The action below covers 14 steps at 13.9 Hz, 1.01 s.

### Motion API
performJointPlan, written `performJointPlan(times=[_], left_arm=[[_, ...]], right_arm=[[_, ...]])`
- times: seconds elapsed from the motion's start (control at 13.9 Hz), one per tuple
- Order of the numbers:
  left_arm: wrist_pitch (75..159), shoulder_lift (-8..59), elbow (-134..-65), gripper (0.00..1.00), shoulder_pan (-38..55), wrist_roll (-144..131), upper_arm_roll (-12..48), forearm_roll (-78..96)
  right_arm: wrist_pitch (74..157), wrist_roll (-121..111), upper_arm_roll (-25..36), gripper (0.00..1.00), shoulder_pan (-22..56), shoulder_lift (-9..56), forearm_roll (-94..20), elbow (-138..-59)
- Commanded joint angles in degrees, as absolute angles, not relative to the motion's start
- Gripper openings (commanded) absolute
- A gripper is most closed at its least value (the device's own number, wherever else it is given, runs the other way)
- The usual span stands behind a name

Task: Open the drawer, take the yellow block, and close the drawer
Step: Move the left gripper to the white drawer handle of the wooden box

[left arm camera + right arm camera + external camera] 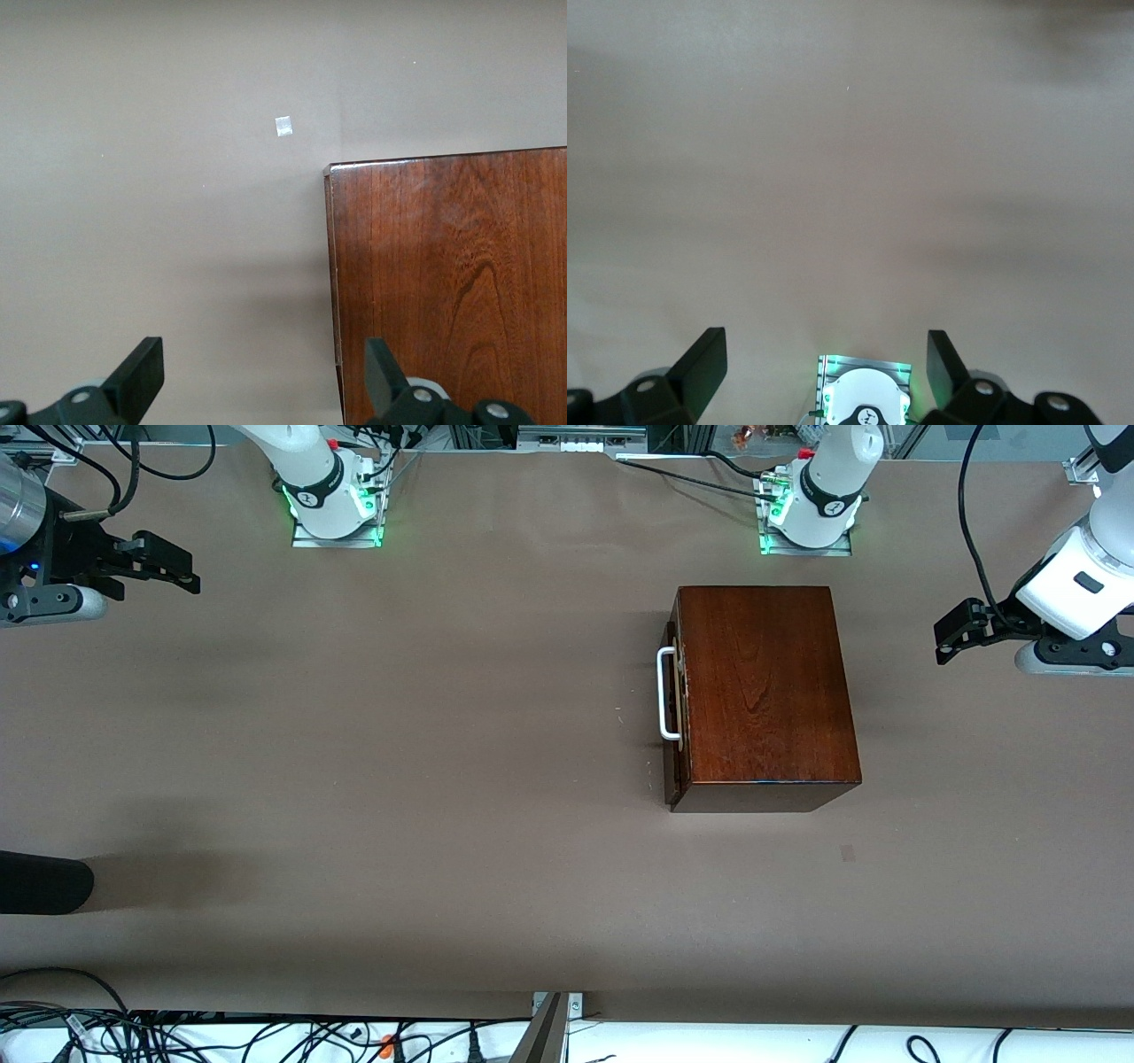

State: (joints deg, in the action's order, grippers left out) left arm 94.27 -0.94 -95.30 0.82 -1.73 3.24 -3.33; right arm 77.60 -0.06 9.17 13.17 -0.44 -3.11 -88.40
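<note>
The dark reddish-brown wooden box (762, 691) stands on the table toward the left arm's end. Its drawer (675, 708) is shut, and the white loop handle (666, 694) faces the right arm's end. The yellow block is hidden. My left gripper (948, 633) is open and empty, hovering beside the box at the left arm's end of the table. The left wrist view shows a box corner (452, 283) past the open gripper (261, 354). My right gripper (182, 571) is open and empty at the right arm's end, well apart from the box; its wrist view (824, 350) shows bare table.
The brown table (399, 762) is bare between the box and the right arm's end. A black rounded object (44, 881) juts in at that end, nearer the front camera. A small pale mark (283, 127) lies on the table near the box. The right arm's base (864, 398) shows under its gripper.
</note>
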Motion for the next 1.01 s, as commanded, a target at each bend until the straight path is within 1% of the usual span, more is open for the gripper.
performJointPlan(times=[0.0, 0.29, 0.58, 0.65, 0.72, 0.94], left_arm=[[92.20, -0.97, -94.84, 1.00, 1.05, -1.14, 3.16, -2.73], [87.64, -0.79, -94.66, 1.00, 1.49, -0.53, 3.25, -2.46], [86.23, 0.08, -94.75, 1.00, 2.19, -0.44, 7.11, -1.23], [85.79, 1.04, -94.66, 1.00, 2.28, -1.05, 8.95, -1.14], [86.48, 2.45, -94.48, 1.00, 2.46, -1.75, 12.18, -1.14], [87.89, 9.73, -88.52, 1.00, 3.07, -11.04, 20.62, -2.02]], right_arm=[[77.43, 0.35, 9.23, 1.00, 13.18, -0.97, -3.78, -88.33], [77.34, 0.35, 9.23, 1.00, 13.18, -0.97, -3.78, -88.24], [77.26, 0.35, 9.23, 1.00, 13.18, -0.97, -3.78, -88.33], [77.17, 0.35, 9.23, 1.00, 13.18, -0.97, -3.78, -88.33], [77.34, 0.35, 9.23, 1.00, 13.18, -0.97, -3.78, -88.33], [77.34, 0.35, 9.23, 1.00, 13.18, -0.97, -3.78, -88.33]])
